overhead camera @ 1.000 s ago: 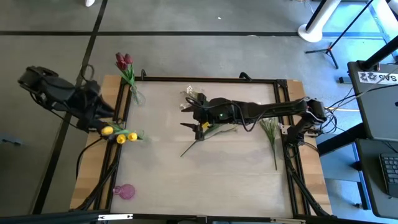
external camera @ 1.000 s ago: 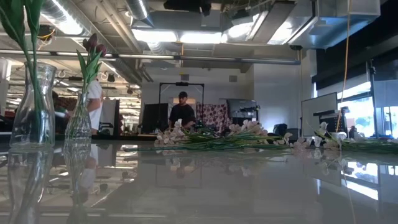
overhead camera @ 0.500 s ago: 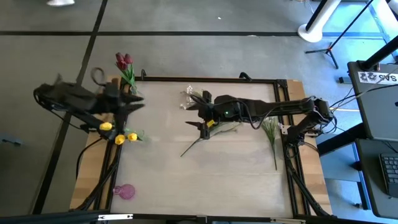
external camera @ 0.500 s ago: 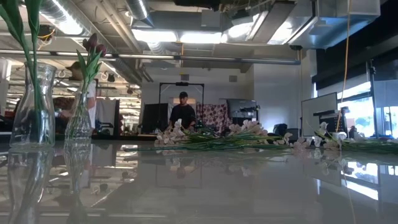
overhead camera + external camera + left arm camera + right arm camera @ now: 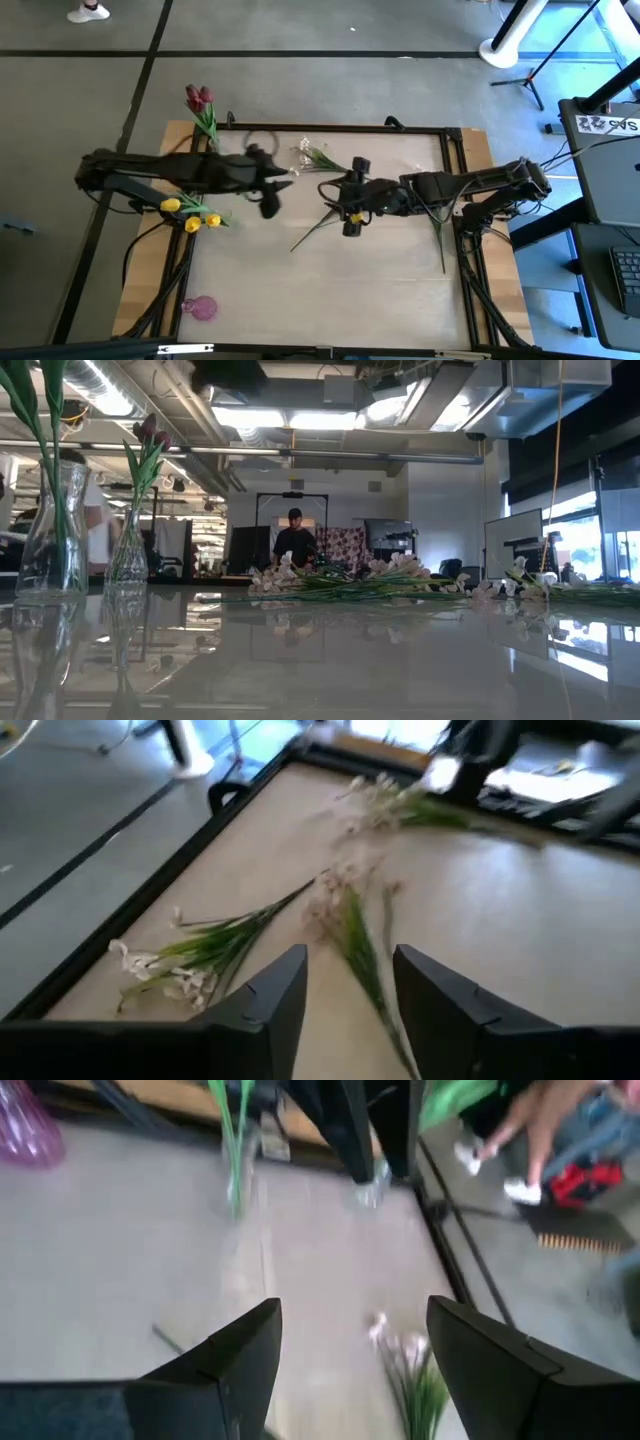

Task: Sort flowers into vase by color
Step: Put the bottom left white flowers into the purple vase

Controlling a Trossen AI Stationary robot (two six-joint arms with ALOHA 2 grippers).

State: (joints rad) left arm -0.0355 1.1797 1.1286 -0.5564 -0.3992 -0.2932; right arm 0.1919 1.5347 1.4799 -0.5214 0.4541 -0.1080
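- Bare table (image 5: 330, 285) across the lower half of the high view; black frame rail along every edge.
- Left gripper (image 5: 272, 190) reaching over the upper-left table, fingers (image 5: 270, 1005) spread, holding nothing.
- Right gripper (image 5: 345, 205) at centre, fingers (image 5: 235, 1355) wide apart, empty (hovering by a loose stem (image 5: 318, 228)).
- White sprays (image 5: 312, 155) lying at upper centre; green stems (image 5: 436, 215) at right.
- Red tulips (image 5: 200, 105) and yellow tulips (image 5: 190, 215) standing at the left edge; pink vase (image 5: 200, 307) at lower left.
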